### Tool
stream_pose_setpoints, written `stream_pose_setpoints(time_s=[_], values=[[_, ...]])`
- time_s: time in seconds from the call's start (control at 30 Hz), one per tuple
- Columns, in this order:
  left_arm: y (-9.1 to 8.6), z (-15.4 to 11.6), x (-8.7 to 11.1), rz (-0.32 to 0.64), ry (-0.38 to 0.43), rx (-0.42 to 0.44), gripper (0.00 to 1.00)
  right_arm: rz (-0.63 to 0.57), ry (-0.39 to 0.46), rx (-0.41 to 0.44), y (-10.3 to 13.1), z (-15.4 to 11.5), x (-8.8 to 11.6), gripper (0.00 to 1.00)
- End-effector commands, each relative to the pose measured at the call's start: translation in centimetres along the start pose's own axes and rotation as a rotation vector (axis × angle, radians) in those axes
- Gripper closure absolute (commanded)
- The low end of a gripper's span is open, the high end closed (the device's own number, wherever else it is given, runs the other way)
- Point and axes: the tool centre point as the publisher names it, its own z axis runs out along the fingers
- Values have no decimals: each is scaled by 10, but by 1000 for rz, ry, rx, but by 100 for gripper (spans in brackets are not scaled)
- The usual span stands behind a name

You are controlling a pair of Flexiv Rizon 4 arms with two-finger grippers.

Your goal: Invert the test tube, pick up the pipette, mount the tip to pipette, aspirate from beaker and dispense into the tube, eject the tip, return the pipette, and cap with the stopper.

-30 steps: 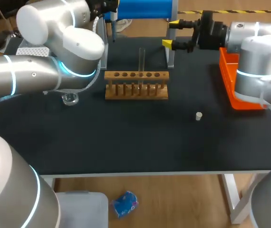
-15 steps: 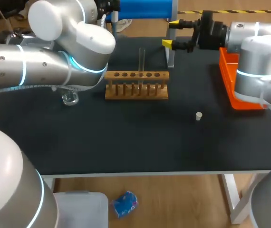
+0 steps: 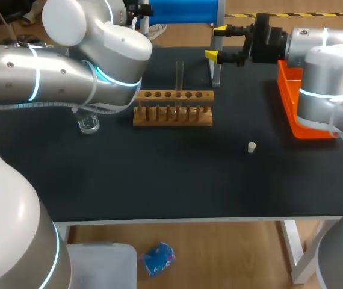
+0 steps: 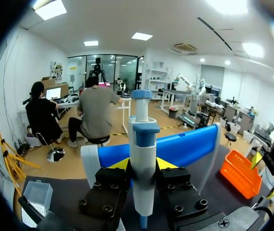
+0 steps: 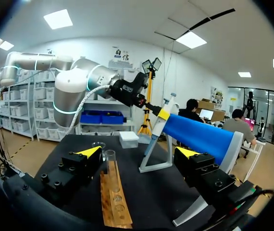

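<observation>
The left end effector (image 4: 143,166) is gripping a white, blue-collared pipette (image 4: 142,139); the right end effector (image 3: 216,42) is hanging open at the counter's (image 3: 159,174) one o'clock.

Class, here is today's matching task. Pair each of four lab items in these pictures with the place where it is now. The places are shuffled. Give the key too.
Items
1. pipette
2. test tube
3. stopper
4. beaker

Places
A. upright in the wooden rack
B. alone on the bare table, nearer the front edge than the rack
C. gripped in the left claw
D. on the table off the rack's end, just under the left arm

Pairs: 1-C, 2-A, 3-B, 4-D
</observation>
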Motion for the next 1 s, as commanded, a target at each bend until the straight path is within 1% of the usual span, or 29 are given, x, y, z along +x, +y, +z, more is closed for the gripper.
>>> stream_pose_setpoints(time_s=[0.03, 1.0], values=[[-3, 3, -1, -1, -8, -54, 100, -1, 0, -1, -1, 0, 0, 0], [15, 20, -17, -43, -43, -137, 100, -1, 0, -1, -1, 0, 0, 0]])
